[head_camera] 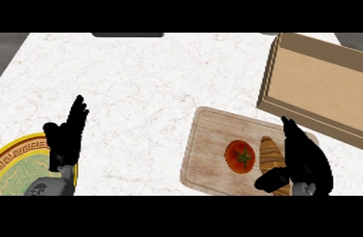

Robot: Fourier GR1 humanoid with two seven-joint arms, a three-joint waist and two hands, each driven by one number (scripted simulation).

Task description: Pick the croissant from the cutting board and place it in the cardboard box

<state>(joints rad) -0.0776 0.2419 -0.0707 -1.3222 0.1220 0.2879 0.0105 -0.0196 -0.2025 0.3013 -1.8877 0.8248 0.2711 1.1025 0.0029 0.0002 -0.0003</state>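
Note:
A golden-brown croissant (269,153) lies on the right side of the light wooden cutting board (209,145), next to a red tomato (239,156). The brown cardboard box (312,85) stands at the far right, just beyond the board. My right hand (305,159) hovers over the board's right edge with straight fingers pointing away and its thumb near the croissant's near end, hiding that end. It holds nothing. My left hand (67,135) rests open at the lower left, fingers up.
A yellow-rimmed patterned plate (18,157) sits at the lower left edge, partly under my left forearm. A dark object (127,34) lies at the counter's far edge. White marble counter (142,87) stretches between my hands.

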